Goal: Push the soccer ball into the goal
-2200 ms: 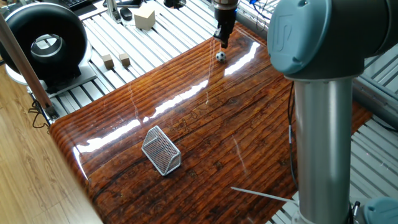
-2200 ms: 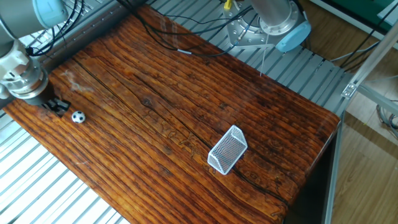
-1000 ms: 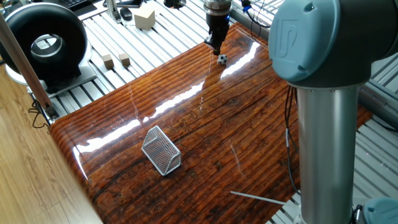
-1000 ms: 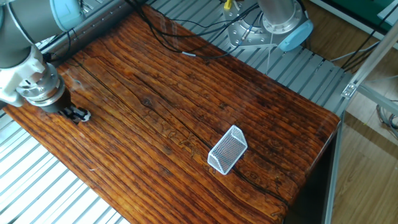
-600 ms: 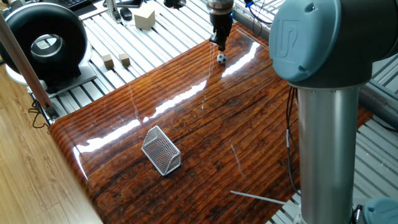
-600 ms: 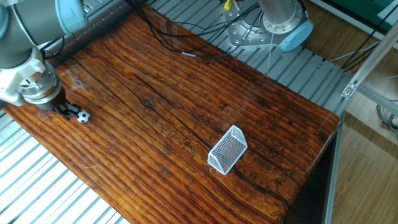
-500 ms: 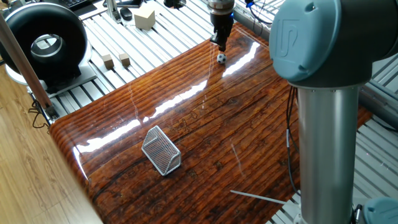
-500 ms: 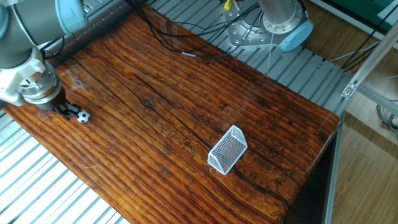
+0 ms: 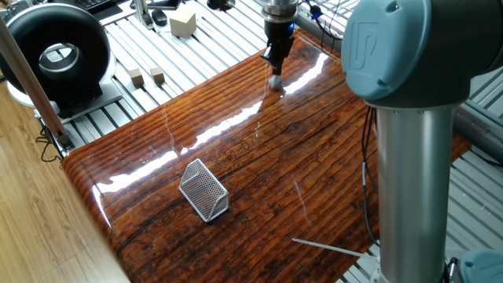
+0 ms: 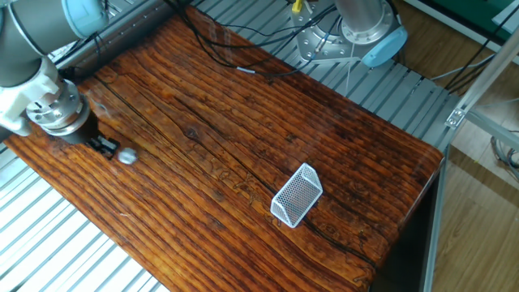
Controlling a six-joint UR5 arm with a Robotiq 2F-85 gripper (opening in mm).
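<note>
The tiny white soccer ball [image 10: 127, 157] shows as a pale blur just beside the tool [image 10: 106, 147], near a corner of the glossy wooden tabletop [image 10: 243, 122]. The silver mesh goal [image 10: 296, 195] stands well apart. The tool's fingers are not spread.

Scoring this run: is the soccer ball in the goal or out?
Out. The soccer ball lies on the wood beside the gripper, far from the goal, whose mesh frame holds nothing.
</note>
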